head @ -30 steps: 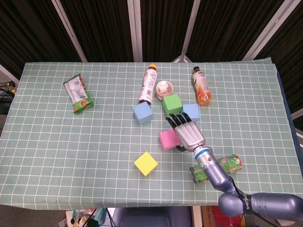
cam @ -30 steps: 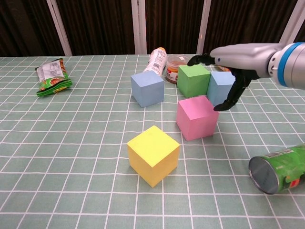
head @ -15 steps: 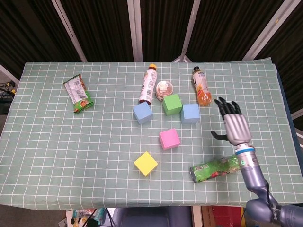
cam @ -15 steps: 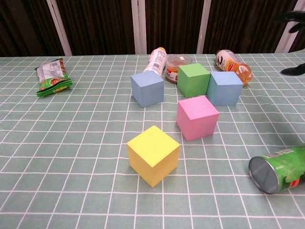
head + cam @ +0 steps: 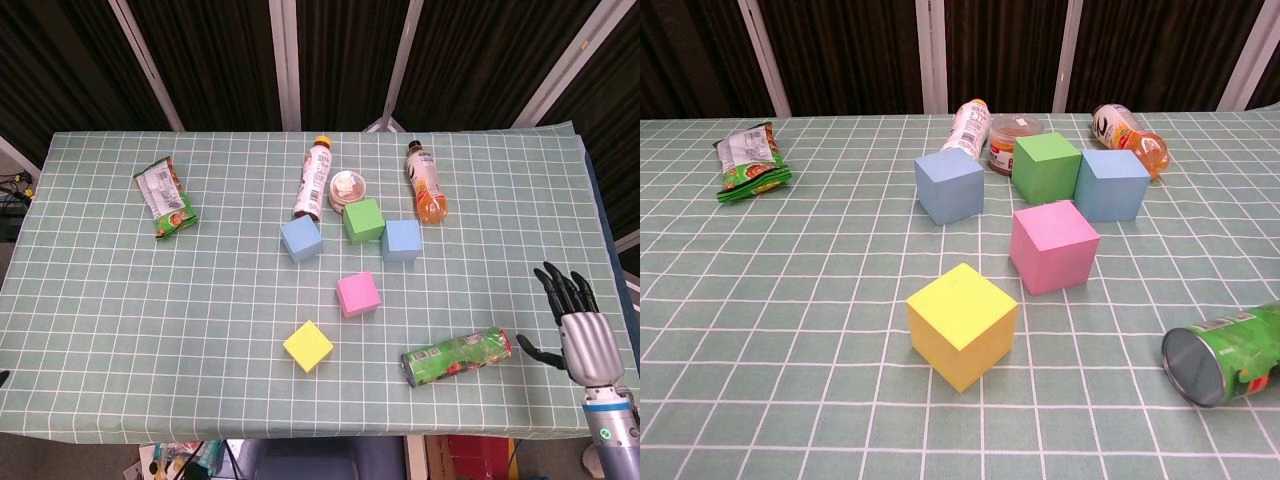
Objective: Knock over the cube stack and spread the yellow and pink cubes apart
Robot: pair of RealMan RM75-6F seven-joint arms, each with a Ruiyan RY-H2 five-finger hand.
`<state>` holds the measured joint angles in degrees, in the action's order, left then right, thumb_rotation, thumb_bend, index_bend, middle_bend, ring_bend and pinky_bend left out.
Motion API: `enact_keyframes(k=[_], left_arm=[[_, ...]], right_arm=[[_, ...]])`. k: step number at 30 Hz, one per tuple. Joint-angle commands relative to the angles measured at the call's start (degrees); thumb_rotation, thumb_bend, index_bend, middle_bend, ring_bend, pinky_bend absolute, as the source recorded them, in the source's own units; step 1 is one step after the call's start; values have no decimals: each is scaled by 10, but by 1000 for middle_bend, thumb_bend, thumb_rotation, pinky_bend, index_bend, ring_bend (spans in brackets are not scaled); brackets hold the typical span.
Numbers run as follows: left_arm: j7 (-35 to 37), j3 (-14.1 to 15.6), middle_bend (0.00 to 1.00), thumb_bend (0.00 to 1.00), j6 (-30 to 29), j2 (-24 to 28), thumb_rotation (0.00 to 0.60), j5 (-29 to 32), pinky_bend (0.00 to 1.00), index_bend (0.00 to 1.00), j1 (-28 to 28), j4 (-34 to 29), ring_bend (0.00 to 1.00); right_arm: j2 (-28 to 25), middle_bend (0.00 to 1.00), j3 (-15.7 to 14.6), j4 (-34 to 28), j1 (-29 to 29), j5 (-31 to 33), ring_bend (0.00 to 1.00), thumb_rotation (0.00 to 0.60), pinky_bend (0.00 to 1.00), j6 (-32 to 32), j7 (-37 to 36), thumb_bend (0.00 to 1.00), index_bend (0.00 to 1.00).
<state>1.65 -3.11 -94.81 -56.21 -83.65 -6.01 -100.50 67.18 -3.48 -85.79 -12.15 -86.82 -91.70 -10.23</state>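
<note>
The yellow cube (image 5: 308,346) (image 5: 961,325) lies alone on the table, nearest the front edge. The pink cube (image 5: 358,294) (image 5: 1053,246) sits apart from it, further back and to the right. No cube rests on another. My right hand (image 5: 580,325) hovers at the table's right front corner with its fingers spread and nothing in it; it shows only in the head view. Only a fingertip of my left hand appears, at the head view's left edge.
A green cube (image 5: 363,220) and two blue cubes (image 5: 301,239) (image 5: 402,240) stand behind the pink one. A green can (image 5: 456,355) lies on its side right of the yellow cube. Two bottles (image 5: 314,180) (image 5: 425,183), a small jar (image 5: 347,186) and a snack bag (image 5: 166,199) lie further back.
My right hand has drawn back from beside the pink cube to the right front corner, leaving the chest view. The cubes have not moved.
</note>
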Motion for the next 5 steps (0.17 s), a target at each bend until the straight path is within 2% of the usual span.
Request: enact_keyframes(k=[1,5], left_arm=[[3,-3,29,150,-3,-1,600,2,0,176,0,4,0],[4,-8,24,150,-6,-6,600,2,0,176,2,15,0]], right_arm=[[10,23,-17,15,19,-25,129,600,0,-13,16,227,57],[9,23,-15,4,27,-38,129,600,0,-24,47,227,57]])
